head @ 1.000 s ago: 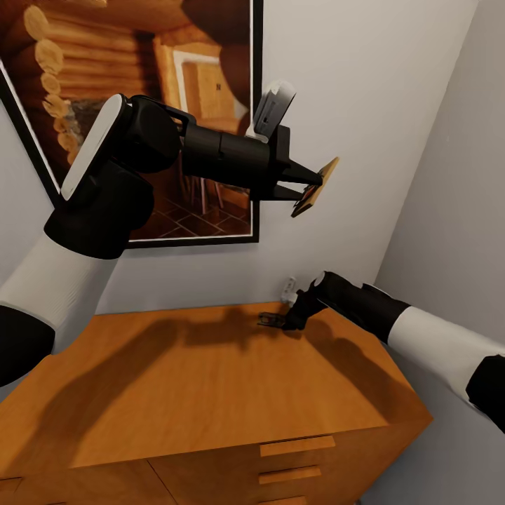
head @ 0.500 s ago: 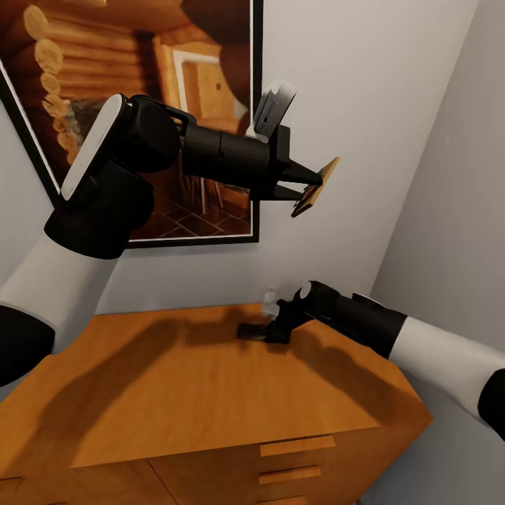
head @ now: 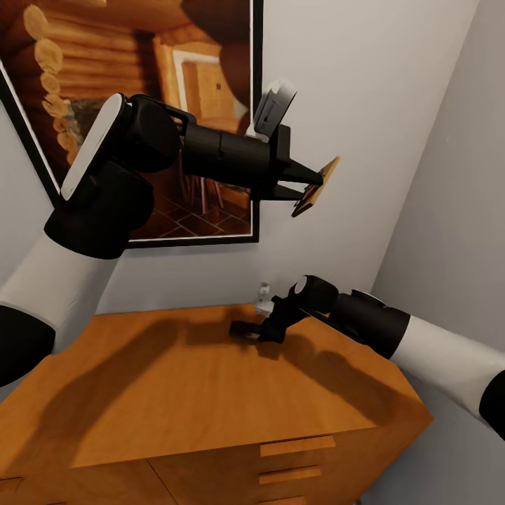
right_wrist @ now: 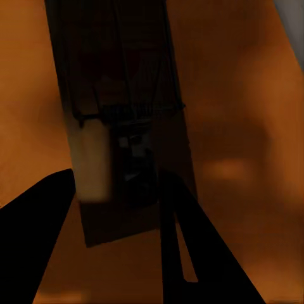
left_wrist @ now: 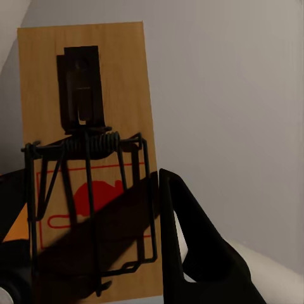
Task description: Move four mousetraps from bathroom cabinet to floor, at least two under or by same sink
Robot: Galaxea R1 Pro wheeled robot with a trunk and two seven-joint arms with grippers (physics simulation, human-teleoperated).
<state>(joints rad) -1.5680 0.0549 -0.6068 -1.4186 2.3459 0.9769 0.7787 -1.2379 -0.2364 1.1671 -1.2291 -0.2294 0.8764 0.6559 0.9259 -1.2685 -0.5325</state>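
My left gripper [head: 313, 185] is raised in front of the wall, shut on a tan mousetrap [head: 317, 185] that it holds on edge. In the left wrist view this mousetrap [left_wrist: 85, 126] shows its wire spring and a red mouse print, with a black finger [left_wrist: 187, 240] at each long edge. Lower down, my right gripper [head: 243, 329] is shut on a second, shadowed mousetrap [head: 238, 328] just above the back of the orange-brown cabinet top [head: 175, 400]. In the right wrist view that dark mousetrap [right_wrist: 120, 120] lies between the fingers over the orange wood.
A large framed picture of a log cabin [head: 140, 105] hangs on the grey wall behind the left arm. A side wall [head: 456, 210] closes in at the right, next to the cabinet. Drawer fronts with bar handles [head: 298, 445] show below the top's front edge.
My right gripper has carried its mousetrap leftward along the back of the cabinet top. The left arm and its mousetrap have stayed still.
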